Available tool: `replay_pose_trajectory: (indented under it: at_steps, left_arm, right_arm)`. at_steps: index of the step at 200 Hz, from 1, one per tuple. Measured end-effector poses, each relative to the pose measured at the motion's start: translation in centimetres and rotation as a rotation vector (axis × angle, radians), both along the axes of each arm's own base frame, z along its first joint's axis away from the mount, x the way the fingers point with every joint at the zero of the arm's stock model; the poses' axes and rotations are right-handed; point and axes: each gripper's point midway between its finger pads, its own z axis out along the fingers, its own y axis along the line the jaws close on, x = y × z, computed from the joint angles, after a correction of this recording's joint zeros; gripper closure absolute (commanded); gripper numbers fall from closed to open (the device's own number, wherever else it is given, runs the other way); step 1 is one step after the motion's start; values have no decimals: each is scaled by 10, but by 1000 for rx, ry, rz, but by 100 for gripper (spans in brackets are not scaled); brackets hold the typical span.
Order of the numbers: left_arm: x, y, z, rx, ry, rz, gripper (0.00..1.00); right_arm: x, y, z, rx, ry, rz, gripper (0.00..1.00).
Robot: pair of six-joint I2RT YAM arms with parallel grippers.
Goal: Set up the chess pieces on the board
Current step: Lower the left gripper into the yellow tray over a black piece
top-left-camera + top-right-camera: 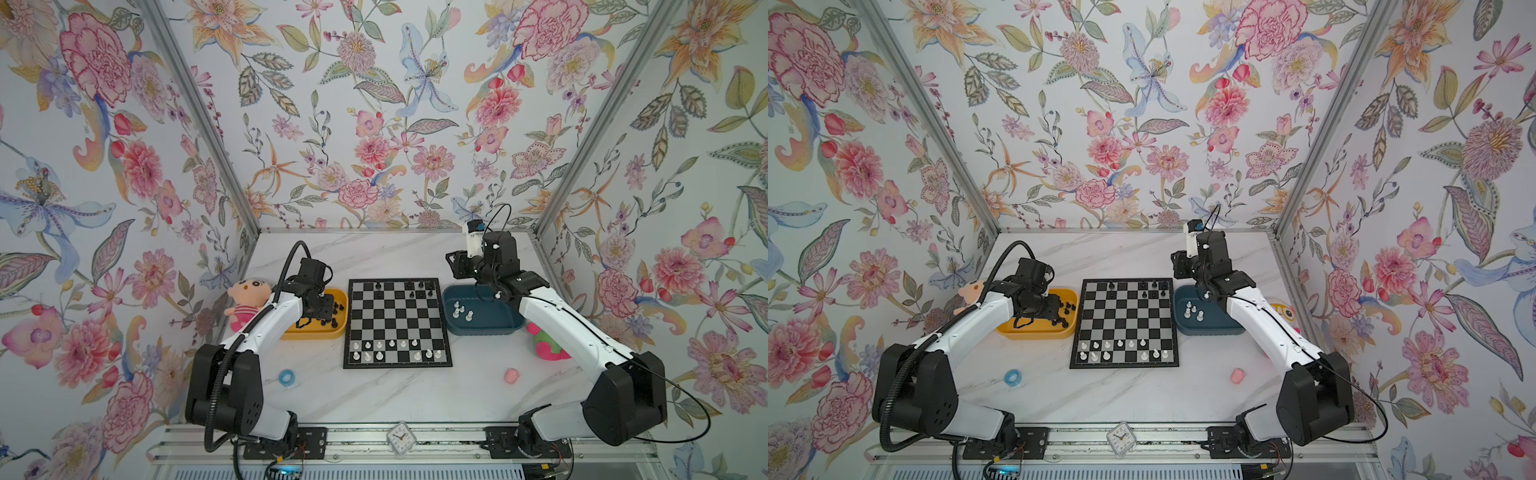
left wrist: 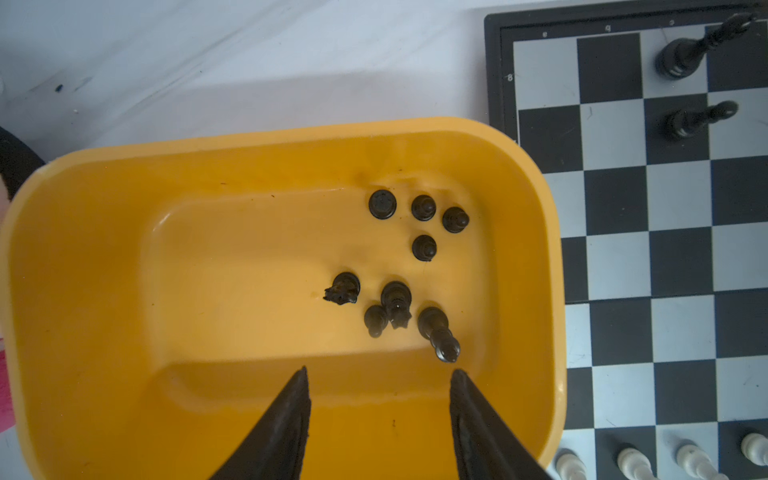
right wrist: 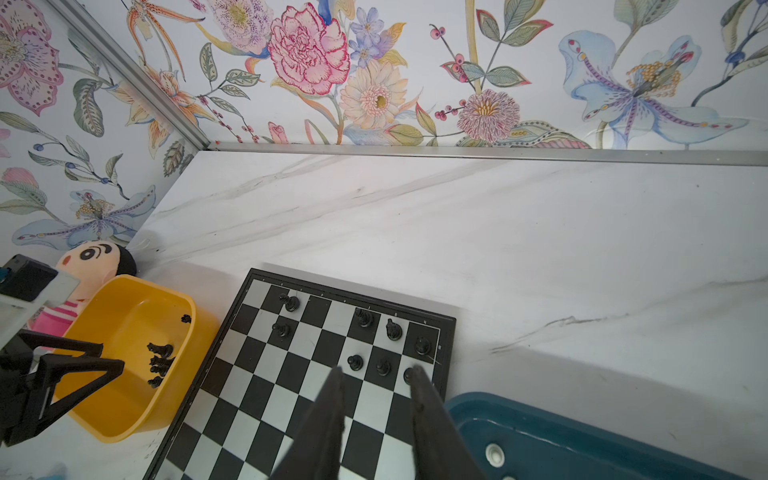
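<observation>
So the left end effector [image 2: 380,370] hangs over the yellow tray [image 2: 291,133] just left of the board [image 1: 397,322]. It's about half open and holding nothing, with loose black pieces [image 2: 424,248] sitting in the tray. The right end effector [image 3: 376,370] hovers above the board's far right corner, with a narrow gap and empty too. The white pieces [image 1: 379,344] line the board's near rows, with a few more in the blue tray [image 1: 482,328] right of it.

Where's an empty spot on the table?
Bare: the marble behind the chessboard up to the back wall, and the front strip between blue ring and pink lump. Crowded: beside it, at the yellow tray and blue tray.
</observation>
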Motion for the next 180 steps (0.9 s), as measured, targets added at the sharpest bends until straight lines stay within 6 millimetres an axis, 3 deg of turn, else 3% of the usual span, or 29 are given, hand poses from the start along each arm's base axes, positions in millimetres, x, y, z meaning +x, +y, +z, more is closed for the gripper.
replay_pose_trajectory:
  at_steps: [180]
  left_arm:
    - [11,-4,-33,-48,30,6,58]
  right_arm:
    - [-1,-1,-6,-4,12,-1,71]
